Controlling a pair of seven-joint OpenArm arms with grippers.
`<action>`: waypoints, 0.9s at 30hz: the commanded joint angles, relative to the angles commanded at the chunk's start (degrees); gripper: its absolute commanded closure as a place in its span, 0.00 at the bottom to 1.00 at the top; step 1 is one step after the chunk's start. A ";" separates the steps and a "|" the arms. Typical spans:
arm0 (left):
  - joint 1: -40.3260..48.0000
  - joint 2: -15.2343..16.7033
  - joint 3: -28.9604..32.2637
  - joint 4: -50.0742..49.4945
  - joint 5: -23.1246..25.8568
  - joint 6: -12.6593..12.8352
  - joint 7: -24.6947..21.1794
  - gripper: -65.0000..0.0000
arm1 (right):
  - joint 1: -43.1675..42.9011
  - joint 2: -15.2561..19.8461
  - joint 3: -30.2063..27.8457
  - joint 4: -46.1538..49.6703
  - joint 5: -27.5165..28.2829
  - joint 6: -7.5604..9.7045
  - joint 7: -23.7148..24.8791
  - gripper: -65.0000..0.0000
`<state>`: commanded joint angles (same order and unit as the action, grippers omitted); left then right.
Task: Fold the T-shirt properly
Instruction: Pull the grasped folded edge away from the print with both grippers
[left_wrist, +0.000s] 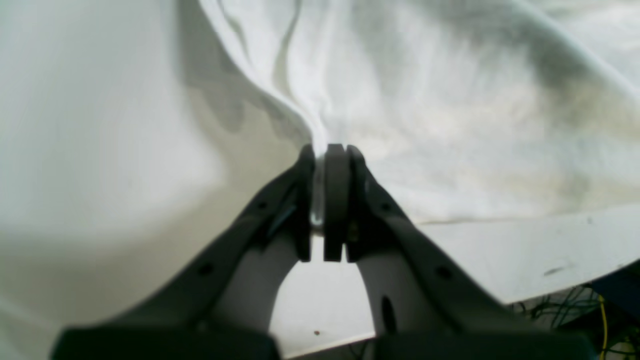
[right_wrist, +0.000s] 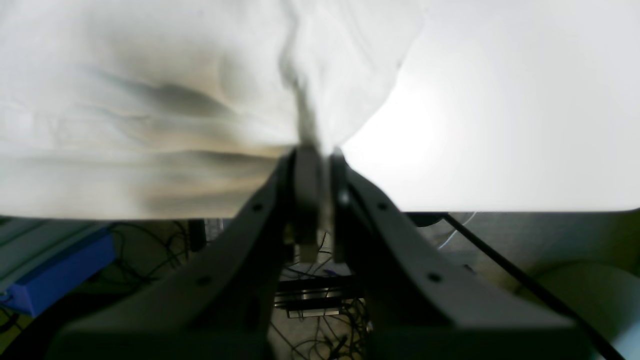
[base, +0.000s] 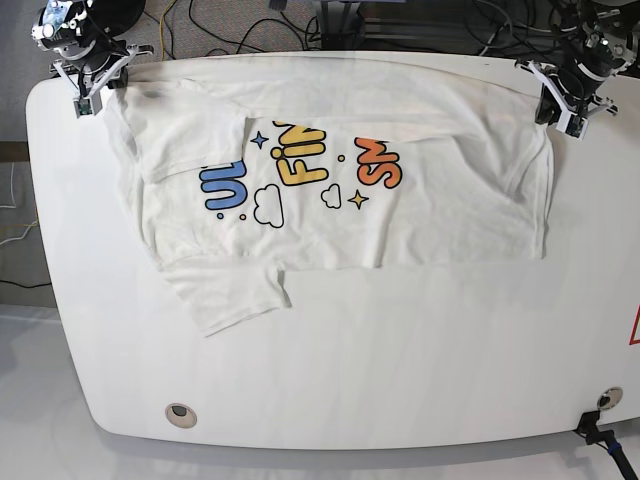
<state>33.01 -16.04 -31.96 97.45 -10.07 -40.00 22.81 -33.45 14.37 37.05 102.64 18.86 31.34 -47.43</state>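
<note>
The white T-shirt (base: 430, 215) lies print up across the far half of the table, with the blue, yellow and orange letters showing. Its top edge is folded over the print, and one sleeve (base: 230, 295) sticks out at the near left. My left gripper (base: 562, 112) is shut on the shirt's far right corner; the left wrist view shows the fingertips (left_wrist: 327, 150) pinching bunched cloth (left_wrist: 425, 100). My right gripper (base: 88, 92) is shut on the far left corner; the right wrist view shows the gripper (right_wrist: 320, 150) clamped on cloth (right_wrist: 150, 100) at the table's edge.
The white tabletop (base: 400, 370) has rounded corners and a round grommet (base: 181, 413) near the front left. A black clamp (base: 600, 430) sits at the front right corner. Cables (base: 260, 25) run behind the far edge. A blue box (right_wrist: 55, 270) sits below the table.
</note>
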 joint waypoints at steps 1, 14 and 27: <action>0.00 0.00 0.00 0.00 0.00 0.00 0.00 1.00 | 0.26 -0.09 -0.09 0.00 0.00 0.00 0.00 1.00; -0.26 0.79 2.81 0.00 0.00 0.00 0.09 0.98 | 2.02 -1.67 -0.18 -0.09 -0.09 0.00 -0.09 1.00; -2.73 -0.53 -1.05 2.46 0.00 0.00 4.92 0.41 | 2.11 -1.76 -0.18 -0.09 0.00 -0.18 -0.09 0.72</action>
<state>30.29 -16.57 -33.01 99.91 -10.07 -40.00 27.74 -31.34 12.62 36.88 102.55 18.86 31.16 -47.52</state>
